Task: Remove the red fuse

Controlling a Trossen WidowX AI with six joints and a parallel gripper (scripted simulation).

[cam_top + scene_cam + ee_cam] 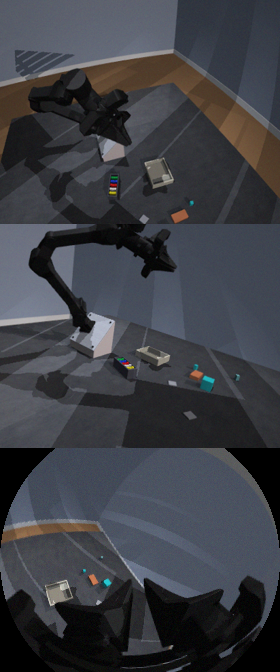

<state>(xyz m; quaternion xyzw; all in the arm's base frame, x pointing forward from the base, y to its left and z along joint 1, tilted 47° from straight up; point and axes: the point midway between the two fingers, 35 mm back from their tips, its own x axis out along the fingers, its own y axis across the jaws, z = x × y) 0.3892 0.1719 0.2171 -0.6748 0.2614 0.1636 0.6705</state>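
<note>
The gripper (130, 144) (176, 267) (138, 581) is open just a little, holding and touching nothing. The black arm (58, 108) (62, 288) bends high. In the top view, the red fuse (113, 185) sits in its block (109, 195) (124, 370), at six o'clock; the tray (151, 180) (153, 358) (48, 594) is at five.

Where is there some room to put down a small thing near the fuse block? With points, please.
Between the fuse block (113, 197) (123, 370) and the tray (164, 184) (147, 358) (61, 601) there is a free strip. It is crowded around the orange block (179, 216) (196, 375) (93, 580), with the large teal cube (207, 383) (107, 582) and a small one close.
</note>
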